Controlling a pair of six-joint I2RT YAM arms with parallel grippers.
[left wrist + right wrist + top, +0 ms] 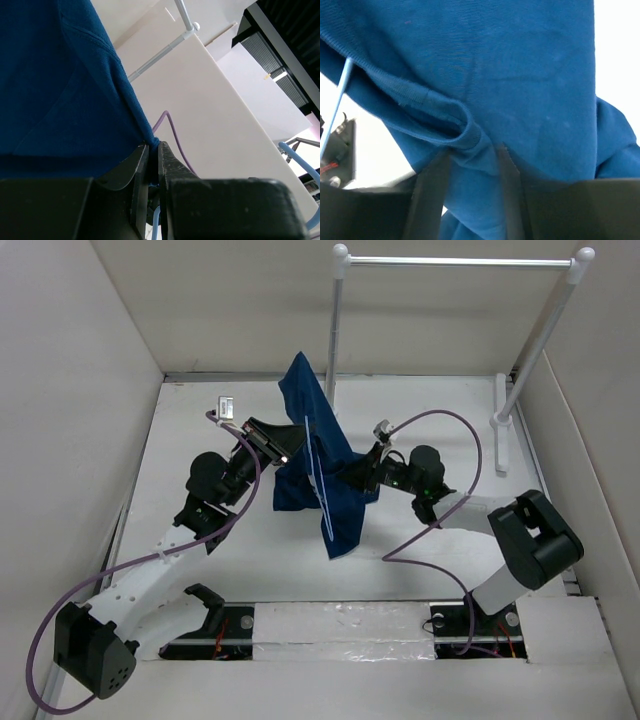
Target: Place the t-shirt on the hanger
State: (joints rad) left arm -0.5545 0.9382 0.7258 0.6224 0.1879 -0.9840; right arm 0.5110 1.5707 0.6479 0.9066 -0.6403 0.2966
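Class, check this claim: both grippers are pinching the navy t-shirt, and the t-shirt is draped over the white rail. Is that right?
One detail is wrong. The left gripper and right gripper do pinch the t-shirt, but it hangs between them, not over the rail. The top external view shows this.

The left arm (140,580) has a white lower link dotted with small holes, matte black joint housings and a thin purple cable (30,655). The right arm (530,540) has a bulky black elbow, a white link and a second purple cable (480,455). The left pincer (153,146) has black tapered fingers. The right pincer (472,150) has flat dark grey ones.
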